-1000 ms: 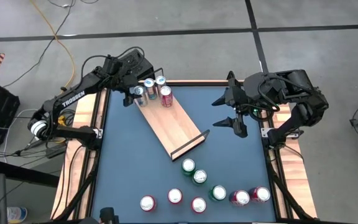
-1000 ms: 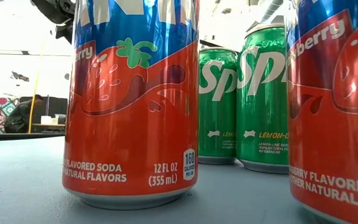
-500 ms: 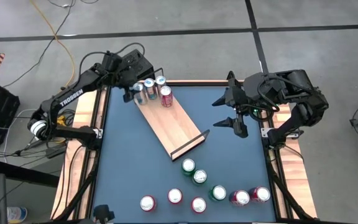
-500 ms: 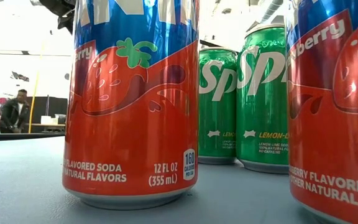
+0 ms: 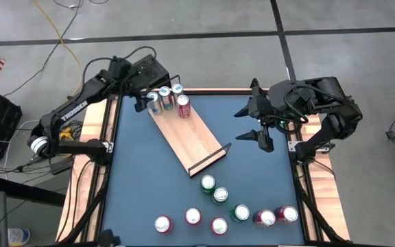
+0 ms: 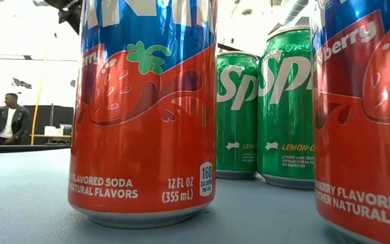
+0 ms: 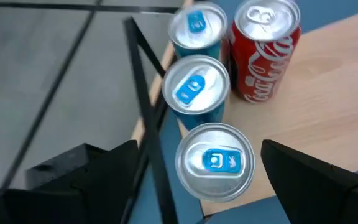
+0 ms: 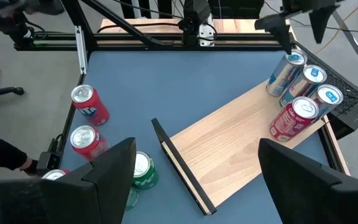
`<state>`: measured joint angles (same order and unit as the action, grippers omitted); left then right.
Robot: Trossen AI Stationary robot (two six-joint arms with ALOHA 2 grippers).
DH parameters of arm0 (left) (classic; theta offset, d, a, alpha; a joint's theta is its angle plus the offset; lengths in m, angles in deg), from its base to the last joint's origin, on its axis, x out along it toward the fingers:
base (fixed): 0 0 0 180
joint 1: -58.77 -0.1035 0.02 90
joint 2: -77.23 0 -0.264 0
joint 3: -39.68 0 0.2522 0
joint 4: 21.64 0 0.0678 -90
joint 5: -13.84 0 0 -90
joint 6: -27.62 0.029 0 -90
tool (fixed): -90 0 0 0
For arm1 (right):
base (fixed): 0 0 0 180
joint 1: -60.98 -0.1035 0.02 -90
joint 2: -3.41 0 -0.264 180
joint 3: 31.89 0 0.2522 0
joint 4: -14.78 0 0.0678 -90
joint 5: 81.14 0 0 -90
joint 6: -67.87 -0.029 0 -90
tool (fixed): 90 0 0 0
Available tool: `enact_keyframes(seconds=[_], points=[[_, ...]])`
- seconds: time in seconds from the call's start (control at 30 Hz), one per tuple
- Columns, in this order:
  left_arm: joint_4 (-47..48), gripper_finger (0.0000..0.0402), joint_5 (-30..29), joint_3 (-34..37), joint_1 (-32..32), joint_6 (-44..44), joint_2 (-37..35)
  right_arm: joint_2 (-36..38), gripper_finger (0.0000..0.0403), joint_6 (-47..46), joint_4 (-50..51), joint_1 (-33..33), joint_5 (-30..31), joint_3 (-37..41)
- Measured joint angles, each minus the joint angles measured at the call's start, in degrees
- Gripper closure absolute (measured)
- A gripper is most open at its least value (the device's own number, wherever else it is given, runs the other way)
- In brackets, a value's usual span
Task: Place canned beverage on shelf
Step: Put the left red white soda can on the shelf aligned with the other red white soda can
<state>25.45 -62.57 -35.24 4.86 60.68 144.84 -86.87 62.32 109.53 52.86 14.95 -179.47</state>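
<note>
Left tool (image 5: 145, 103) jaws apart, empty, above silver-blue can (image 7: 214, 161) at shelf (image 5: 196, 140) far end. Right tool (image 5: 256, 118) apart, idle. You grip next can (image 5: 208, 182) mid-body: rigid, smooth, slippery, dents if squeezed, tips easily.

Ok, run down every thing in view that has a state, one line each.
Left gripper: open, above the nearest silver can, holding nothing.
Right gripper: open, empty, over the table's right side.
Shelf: flat on the table, lying diagonally, mostly bare.
Silver cans: three, upright at the shelf's far end.
Red cola can: upright on the shelf beside them.
Cans at the near edge: eight, upright, off the shelf.
</note>
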Motion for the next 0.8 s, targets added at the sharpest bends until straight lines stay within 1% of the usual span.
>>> enact_keyframes(seconds=[0.07, 0.17, 0.23, 0.3, 0.4, 0.5, 0.57, 0.6, 0.7, 0.8], points=[[-0.1, 0.0074, -1.3, 0.0, 0.2, -1.5, -2.2, 0.0, 0.0081, 0.1, 0.0, 0.0, 0.0, 0.0], [-0.3, 0.0074, -1.4, 0.0, 1.0, -5.4, -6.2, 0.0, 0.0081, 0.2, 0.0, 0.0, 0.0, 0.0], [-0.4, 0.0074, -1.1, 0.0, 1.7, -9.4, -9.3, 0.0, 0.0081, 0.1, 0.0, 0.0, 0.4, 0.0], [-1.2, 0.0074, 0.8, 0.0, 2.7, -15.8, -12.2, 0.0, 0.0081, -0.4, 0.0, 0.0, 1.4, 0.0], [-2.5, 0.0074, 6.2, 0.0, 4.1, -28.8, -16.1, -0.7, 0.0081, -2.3, 0.5, -0.1, 1.6, 0.1], [-4.8, 0.0074, 16.0, 0.0, 6.1, -39.9, -19.1, -1.5, 0.0081, -7.0, 4.9, -1.3, 1.6, 0.3], [-5.2, 0.0074, 22.4, 0.0, 8.4, -44.7, -20.7, -3.0, 0.0081, -10.4, 7.8, -2.8, 1.6, 0.1], [-5.3, 0.0074, 24.0, 0.0, 10.0, -46.7, -21.4, -3.5, 0.0081, -11.8, 9.0, -3.9, 1.6, 0.2], [-5.8, 0.0074, 24.5, 0.0, 16.6, -53.4, -22.8, -5.5, 0.0081, -14.0, 7.2, -8.1, 1.2, 1.7], [-8.0, 0.0074, 21.3, 0.1, 24.0, -57.9, -23.4, -7.2, 0.0081, -16.4, 7.1, -12.9, 1.4, 2.8]])
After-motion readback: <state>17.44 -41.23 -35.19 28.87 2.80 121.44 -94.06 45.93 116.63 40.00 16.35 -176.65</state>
